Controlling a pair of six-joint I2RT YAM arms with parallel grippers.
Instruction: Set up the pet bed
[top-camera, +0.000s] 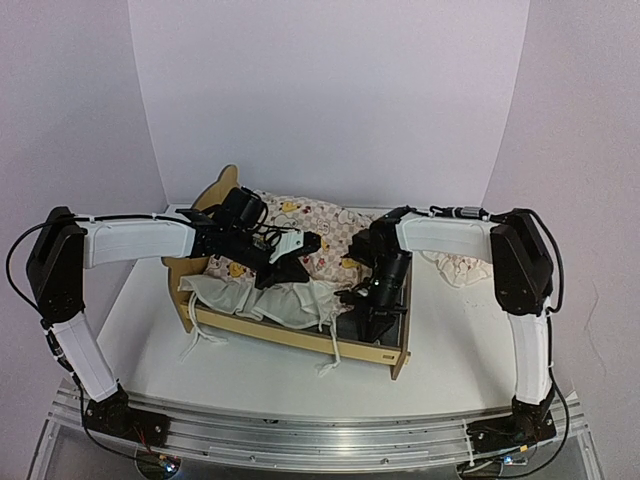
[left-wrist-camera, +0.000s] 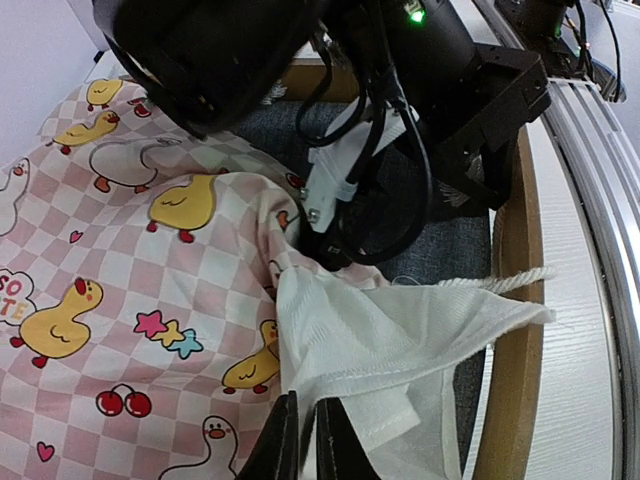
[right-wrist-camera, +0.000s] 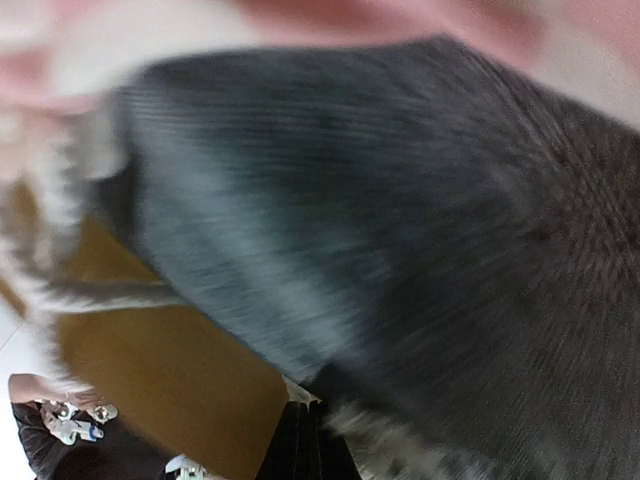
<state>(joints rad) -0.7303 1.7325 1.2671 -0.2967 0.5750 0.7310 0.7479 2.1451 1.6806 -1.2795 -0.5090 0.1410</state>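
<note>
The pet bed (top-camera: 290, 336) is a light-wood frame with an eared headboard (top-camera: 223, 188) and a dark grey base (top-camera: 388, 318). A pink checked duck quilt (top-camera: 322, 226) lies in it, its white underside (top-camera: 268, 300) folded over the near side. My left gripper (top-camera: 300, 258) hangs over the quilt. In the left wrist view it (left-wrist-camera: 303, 440) is nearly shut, pinching the white backing (left-wrist-camera: 390, 340). My right gripper (top-camera: 362, 312) is low in the bed's right end. In the blurred right wrist view it (right-wrist-camera: 305, 440) is shut against the grey base (right-wrist-camera: 400, 200) beside the wooden rail (right-wrist-camera: 170, 370).
A small matching pillow (top-camera: 456, 268) lies on the table right of the bed, under the right arm. White ties (top-camera: 328, 352) hang over the bed's front rail. The right arm (left-wrist-camera: 450, 70) is close in front of my left wrist camera. White walls enclose the table.
</note>
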